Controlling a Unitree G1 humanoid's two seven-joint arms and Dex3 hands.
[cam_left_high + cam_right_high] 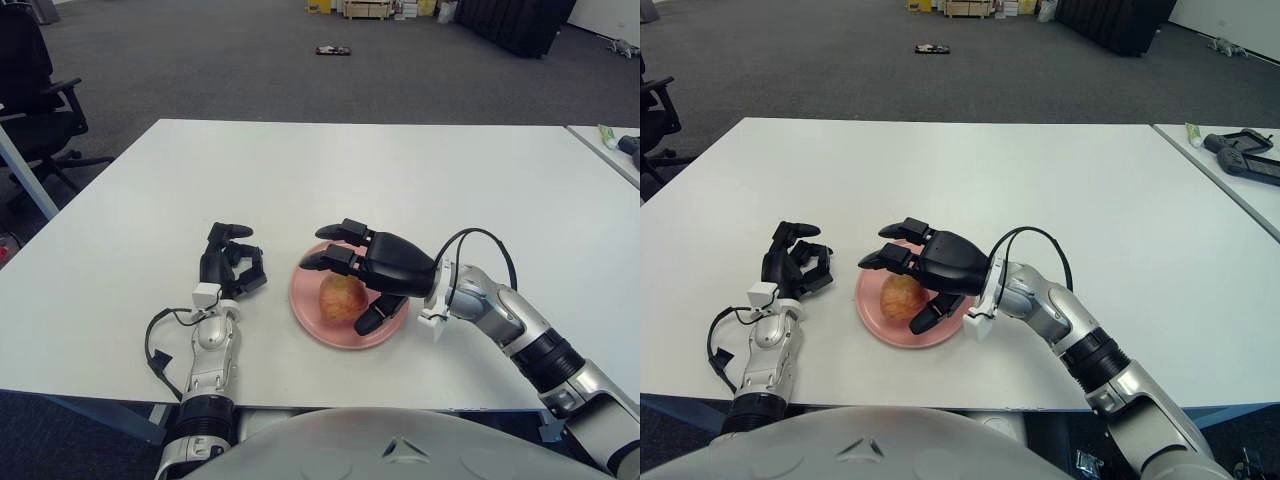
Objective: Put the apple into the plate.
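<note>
Apple (341, 296) sits in our pink plate (312, 321); our right hand (372, 265), fingers spread and released, should next lift clear; left hand (228, 266) idles beside the plate's left.

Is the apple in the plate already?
Yes. The apple sits inside the pink plate, with the right hand open around it.

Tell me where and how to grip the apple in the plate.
Grip the apple across its rounded sides, coming from the robot's right and above: the pink plate blocks a low approach, and the right hand already arches over it with fingers spread. The left hand shows left of the plate.
</note>
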